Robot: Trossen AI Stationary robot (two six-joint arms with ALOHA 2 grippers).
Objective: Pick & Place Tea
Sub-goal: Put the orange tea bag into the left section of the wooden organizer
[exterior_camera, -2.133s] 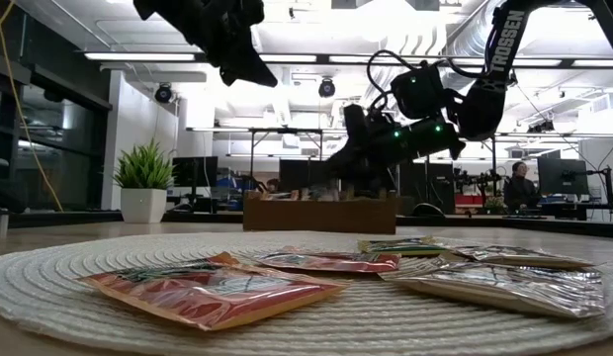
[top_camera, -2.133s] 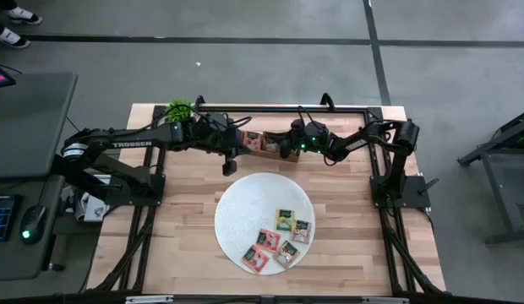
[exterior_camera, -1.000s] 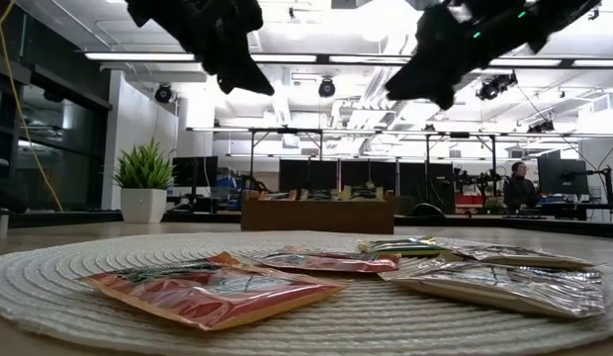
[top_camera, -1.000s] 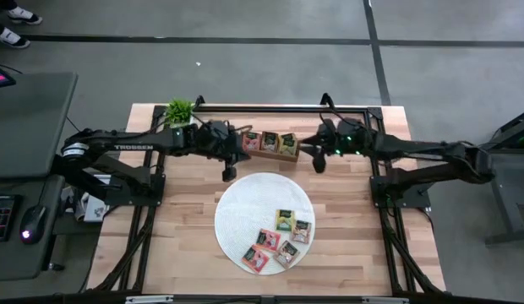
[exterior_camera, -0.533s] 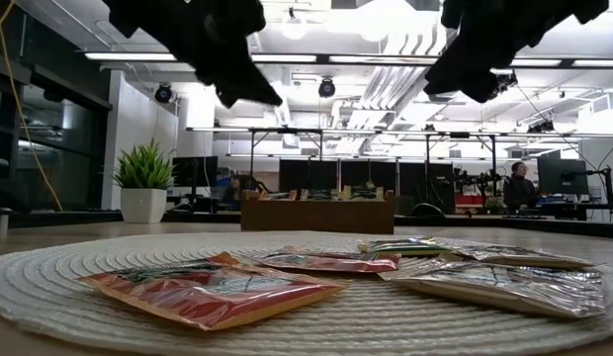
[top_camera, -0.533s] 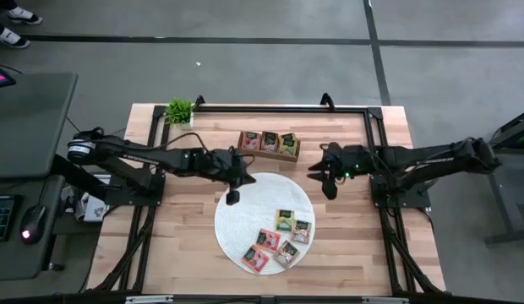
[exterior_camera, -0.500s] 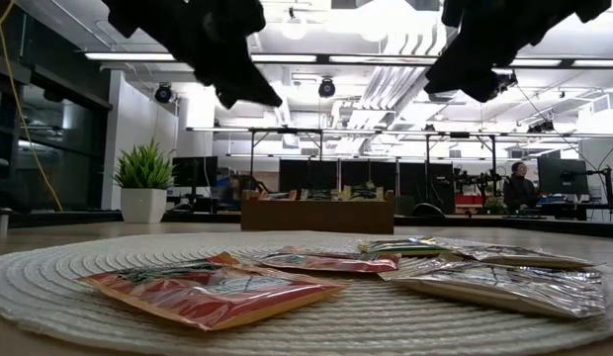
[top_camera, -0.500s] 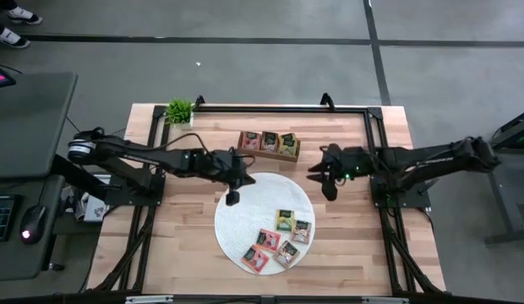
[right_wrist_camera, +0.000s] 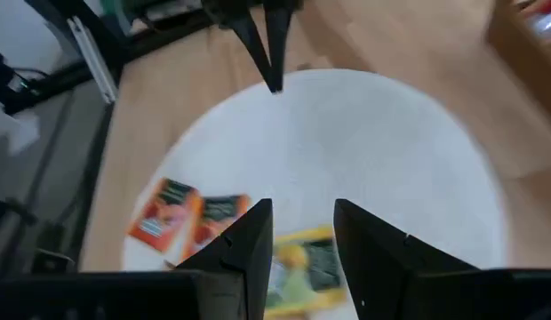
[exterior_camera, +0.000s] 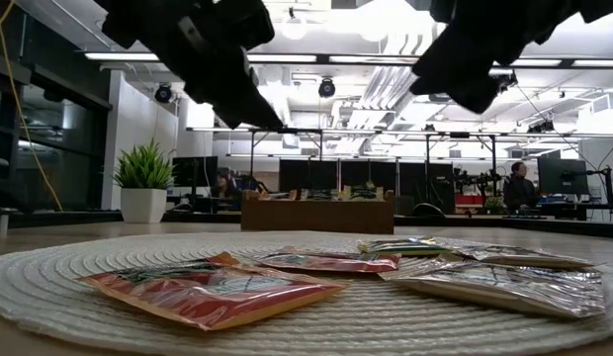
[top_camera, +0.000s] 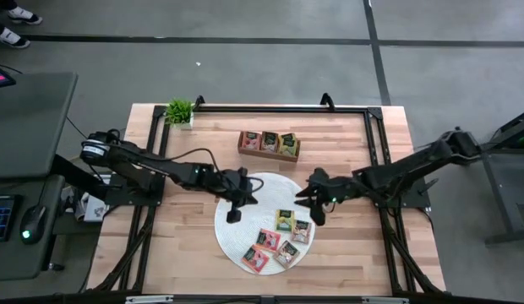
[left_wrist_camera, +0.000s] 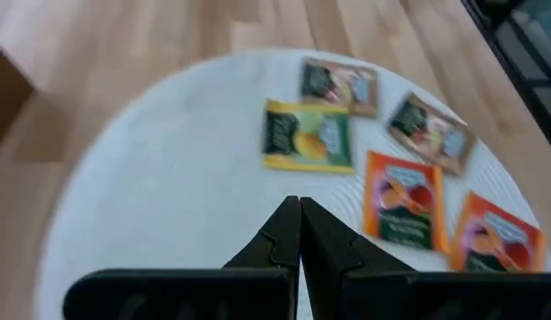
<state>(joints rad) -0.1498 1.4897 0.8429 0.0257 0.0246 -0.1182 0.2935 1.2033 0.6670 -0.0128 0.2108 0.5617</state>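
Several flat square tea packets lie on the near right part of the round white mat [top_camera: 245, 192]: a yellow-green one [top_camera: 286, 220], two brown ones [top_camera: 302, 230] and red ones [top_camera: 268, 240]. More packets stand in the brown tray [top_camera: 242, 150] behind the mat. My left gripper [top_camera: 233, 213] is shut and empty above the mat's left part; its tips show in the left wrist view [left_wrist_camera: 299, 204]. My right gripper [right_wrist_camera: 302, 213] is open and empty above the mat's right part [top_camera: 316, 211], with the yellow-green packet [right_wrist_camera: 302, 262] below and between its fingers.
A small potted plant [top_camera: 179, 110] stands at the table's far left corner. A black frame rail [top_camera: 279, 107] runs along the far edge, and the arm stands rise at both sides. Bare wood lies left [top_camera: 182, 228] and right [top_camera: 355, 245] of the mat.
Both grippers have gone from beside the tray toward the table's near edge and now hang over the mat, the left over its left part, the right over its right part near the packets. The packets have stayed where they were.
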